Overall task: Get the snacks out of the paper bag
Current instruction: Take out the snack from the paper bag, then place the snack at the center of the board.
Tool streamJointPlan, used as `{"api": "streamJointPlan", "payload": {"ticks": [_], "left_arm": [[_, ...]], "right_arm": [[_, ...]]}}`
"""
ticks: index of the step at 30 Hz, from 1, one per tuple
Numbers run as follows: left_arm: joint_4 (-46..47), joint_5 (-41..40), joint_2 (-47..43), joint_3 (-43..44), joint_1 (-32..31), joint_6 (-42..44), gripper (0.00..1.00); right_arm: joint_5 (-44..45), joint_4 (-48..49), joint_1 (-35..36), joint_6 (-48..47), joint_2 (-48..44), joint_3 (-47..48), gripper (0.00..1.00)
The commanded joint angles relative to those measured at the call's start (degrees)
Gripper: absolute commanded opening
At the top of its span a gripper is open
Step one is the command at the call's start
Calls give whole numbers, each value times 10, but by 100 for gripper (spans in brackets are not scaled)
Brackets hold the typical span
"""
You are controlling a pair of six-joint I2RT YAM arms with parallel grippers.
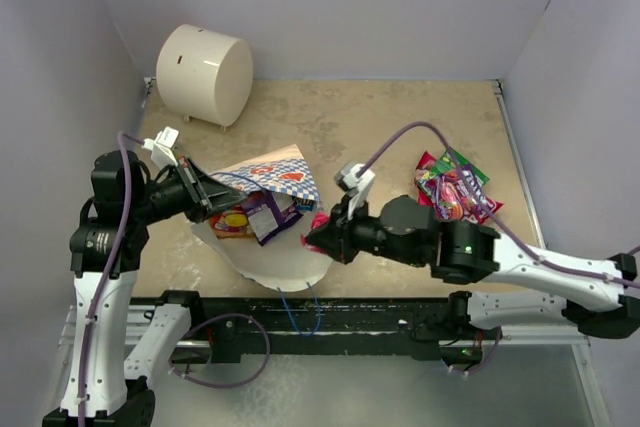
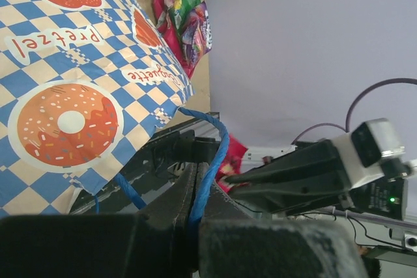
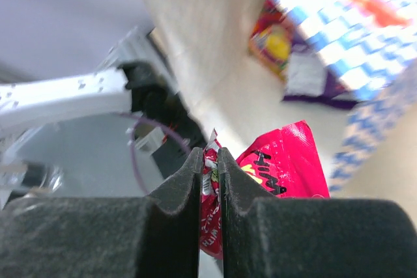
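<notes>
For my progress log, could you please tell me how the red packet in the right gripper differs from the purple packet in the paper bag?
Hold: the red packet is pinched between the right gripper's shut fingers; the purple packet lies loose, touched by no gripper. Place: the red one is at the paper bag's open edge; the purple one lies inside its mouth. Both are shiny snack packets.

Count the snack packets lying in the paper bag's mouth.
2. A red-and-yellow packet and a purple packet lie side by side in the paper bag. The right end effector holds a red packet apart from them. Others may be hidden deeper inside.
</notes>
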Motion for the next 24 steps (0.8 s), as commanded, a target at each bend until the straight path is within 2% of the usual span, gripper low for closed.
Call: {"api": "streamJointPlan", "payload": {"ticks": [1,5,6,10,13,15,19,24], "left_arm": [[39,7,-5,-7,-1,-15,0],[36,3,-3,-9,-1,-19,0],[35,3,-2,-8,-1,-22,0],[36,7,1,-9,-1,-21,0],[27,6,5,-16,-1,-13,0],[33,6,2,-22,-1,-24,0],[54,18,3,-20,-1,-42,0],[21,12,0,4,-1,-24,0]], "right_arm": [[230,-56,-4,-101,-47,53,0],[460,-25,-39,-136,-63,36,0],[481,3,-61,-151,-67,26,0],[455,70,-195,-155,-77,-23,0],[421,39,-288,-85,-61,-46,0],[403,-30,-347,-35,-40,-45,0],[414,-95,-416,24,-4,-60,0],[376,-65,-491,43,6,-98,0]]}}
